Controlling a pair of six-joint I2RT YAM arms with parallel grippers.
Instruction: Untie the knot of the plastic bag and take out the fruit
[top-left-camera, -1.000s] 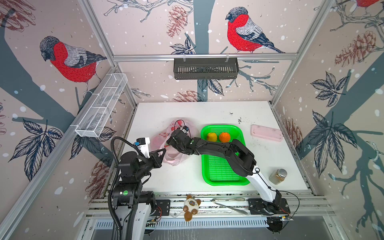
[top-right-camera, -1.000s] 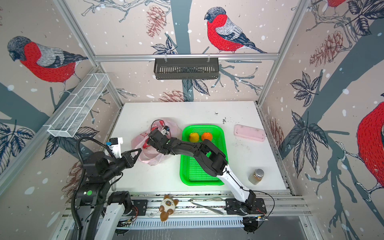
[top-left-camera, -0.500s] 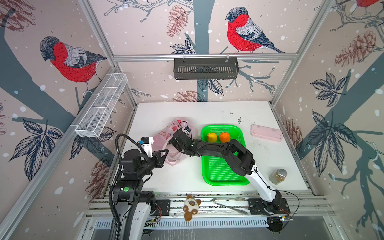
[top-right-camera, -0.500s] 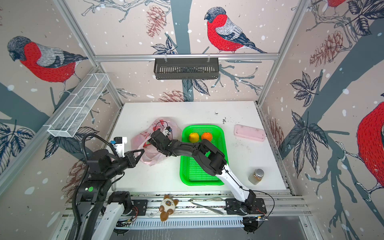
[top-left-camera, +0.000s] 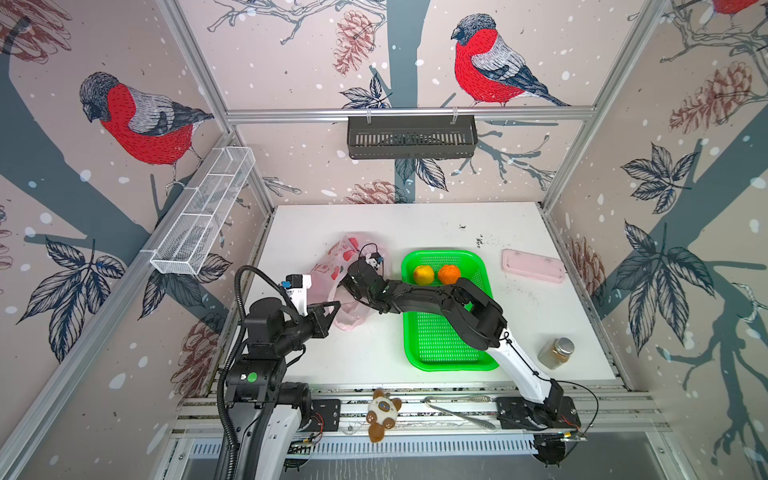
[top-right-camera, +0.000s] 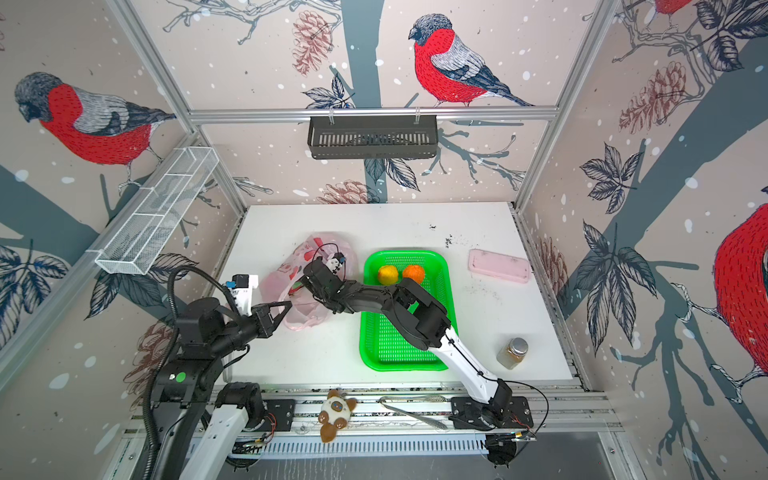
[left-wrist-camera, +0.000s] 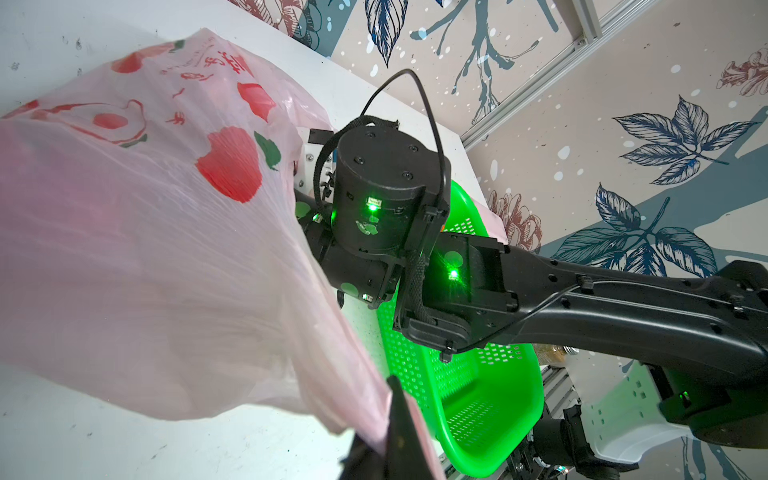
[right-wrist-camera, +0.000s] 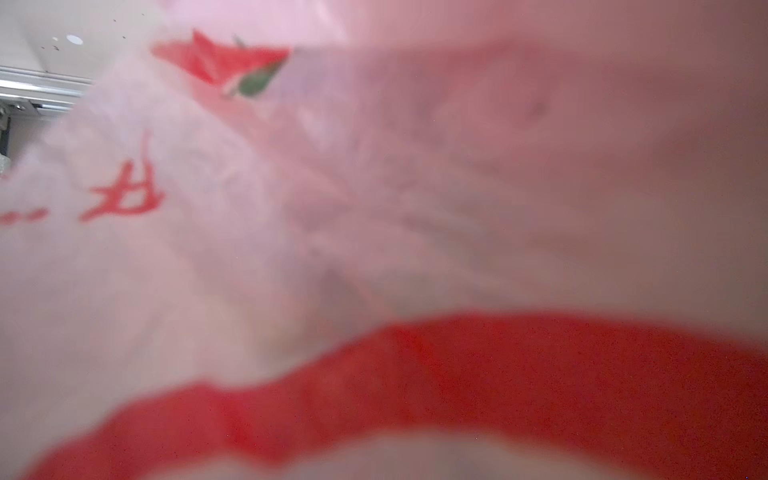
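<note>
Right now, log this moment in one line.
left tool: shut on plastic bag; right tool: in bag; green tray: yellow fruit, orange fruit

Black arms (top-left-camera: 436, 297), white lower links (top-left-camera: 521, 370)

White table (top-left-camera: 415, 224) carries a plastic bag (top-left-camera: 332, 266) near its left edge, green tray (top-left-camera: 449, 365) mid-front, pink case (top-left-camera: 533, 266) by the right edge, jar (top-left-camera: 557, 353) at the front right corner
</note>
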